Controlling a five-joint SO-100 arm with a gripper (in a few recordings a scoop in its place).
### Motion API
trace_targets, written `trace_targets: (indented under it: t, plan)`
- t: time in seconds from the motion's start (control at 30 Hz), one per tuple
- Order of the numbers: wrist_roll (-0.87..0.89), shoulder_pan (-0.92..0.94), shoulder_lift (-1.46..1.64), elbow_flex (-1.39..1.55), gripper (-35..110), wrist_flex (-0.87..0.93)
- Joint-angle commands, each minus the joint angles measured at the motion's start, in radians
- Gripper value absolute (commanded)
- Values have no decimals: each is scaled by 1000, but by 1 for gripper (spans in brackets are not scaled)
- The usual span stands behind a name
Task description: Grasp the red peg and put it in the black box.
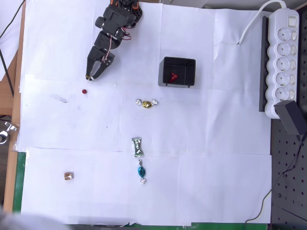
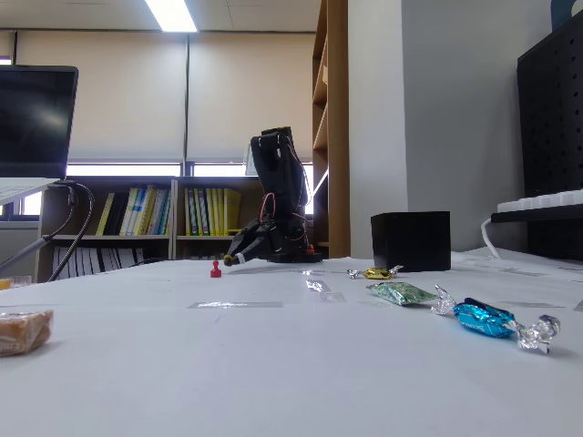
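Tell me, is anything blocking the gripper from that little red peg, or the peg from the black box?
Nothing visible. Bare paper lies between the gripper and the peg, and between the peg and the box. The gold candy sits below that path.

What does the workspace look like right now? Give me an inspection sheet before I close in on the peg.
Surface: white paper sheets taped over the table.
Job's things: red peg upright on the paper, just below the gripper tips in the overhead view; black box apart to its right, a bright-red angular piece already inside.
Clutter: gold candy, green candy, blue candy, brown caramel-like sweet.
Grippers: gripper low over the paper, holding nothing; jaw state unclear.
Cables: white lead to a power strip; black adapter plugged in.
Surroundings: bookshelf, window blinds, pegboard.
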Motion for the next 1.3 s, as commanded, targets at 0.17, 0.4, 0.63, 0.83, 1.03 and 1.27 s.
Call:
trace_targets:
  t: [0.17, 0.4, 0.63, 0.83, 1.03, 1.27]
  plan:
    - [-35, 12, 14, -17, 0, -23]
    - [-67, 9, 80, 3, 1, -87]
    - [-72, 12, 86, 12, 3, -91]
    - [-114, 9, 64, 15, 16, -57]
    - [-117, 12, 64, 34, 36, -55]
    - [-117, 12, 63, 46, 39, -49]
